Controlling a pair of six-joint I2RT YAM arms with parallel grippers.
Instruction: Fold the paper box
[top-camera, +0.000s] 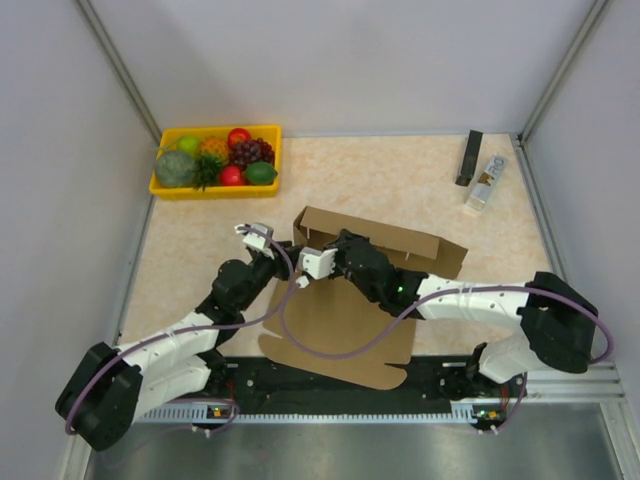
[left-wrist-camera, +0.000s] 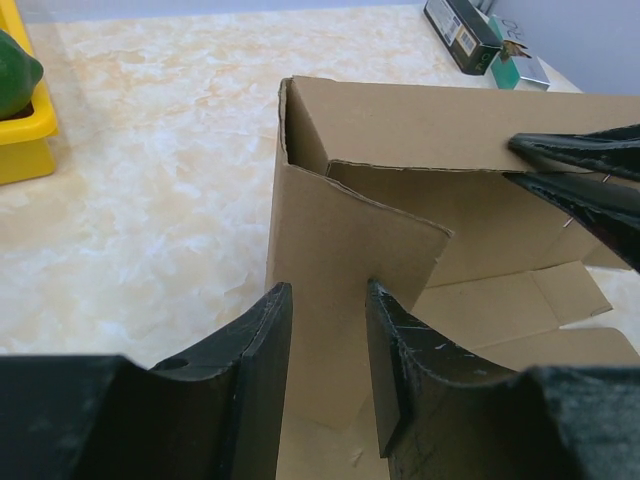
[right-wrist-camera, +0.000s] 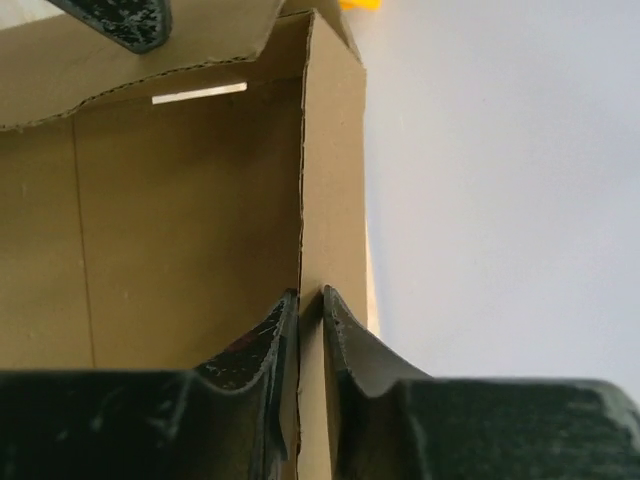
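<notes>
Beige surface (top-camera: 400, 180), grey walls: paper box (top-camera: 330, 315) sits mid-frame in the top view with its back wall up. The right claw (right-wrist-camera: 310, 300) is pinched on that wall's upright edge, and the left claw (left-wrist-camera: 328, 300) has its jaws apart at the side flap (left-wrist-camera: 340, 230), not clamped as far as I see. Risk: if left closes off-edge the flap buckles, and right's thin pinch could slip and drop the wall. Arms hide that corner from above, and I can't tell how firm right's pinch is.
</notes>
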